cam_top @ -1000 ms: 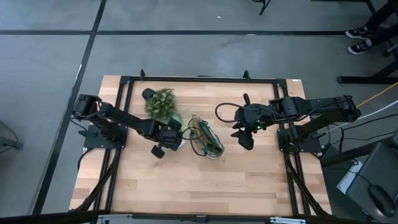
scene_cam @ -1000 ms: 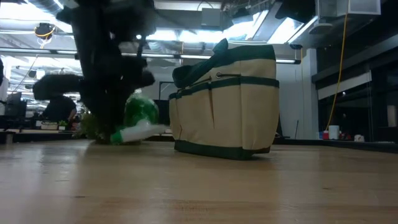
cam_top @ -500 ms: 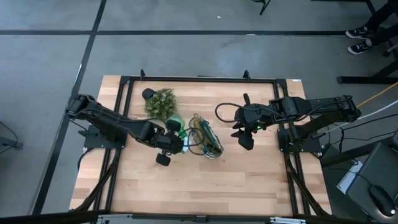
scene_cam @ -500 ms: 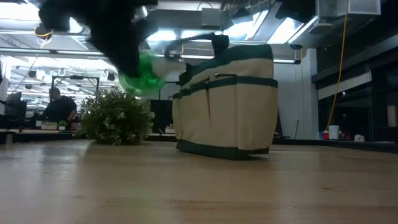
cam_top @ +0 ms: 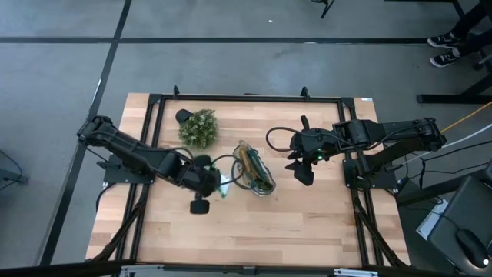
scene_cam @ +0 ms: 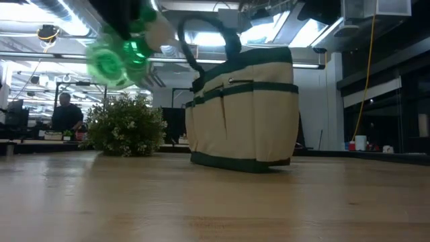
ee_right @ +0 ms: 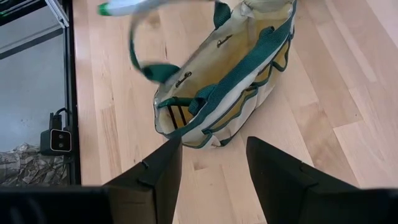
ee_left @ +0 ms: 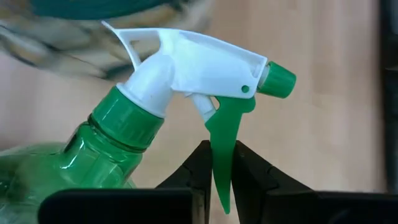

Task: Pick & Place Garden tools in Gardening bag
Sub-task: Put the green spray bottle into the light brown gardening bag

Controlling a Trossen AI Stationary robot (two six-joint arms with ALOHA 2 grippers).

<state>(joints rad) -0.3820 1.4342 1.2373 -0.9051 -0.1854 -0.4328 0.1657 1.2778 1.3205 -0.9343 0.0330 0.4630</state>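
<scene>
Left hand (cam_top: 221, 185) lifted spray bottle (ee_left: 155, 106) toward bag (cam_top: 256, 171) rim.

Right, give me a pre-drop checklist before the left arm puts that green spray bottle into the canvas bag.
1. Left gripper shut on the green plastic spray bottle with white trigger head: ok.
2. Bottle lifted clear of the wooden table: ok.
3. Beige canvas tote with dark green trim upright, mouth open: ok.
4. Bottle directly over the tote's opening: not ok, it is beside the tote.
5. Dark green handle loop clear of the bottle's path: cannot tell.
6. Right gripper open, off to the tote's far side: ok.
</scene>
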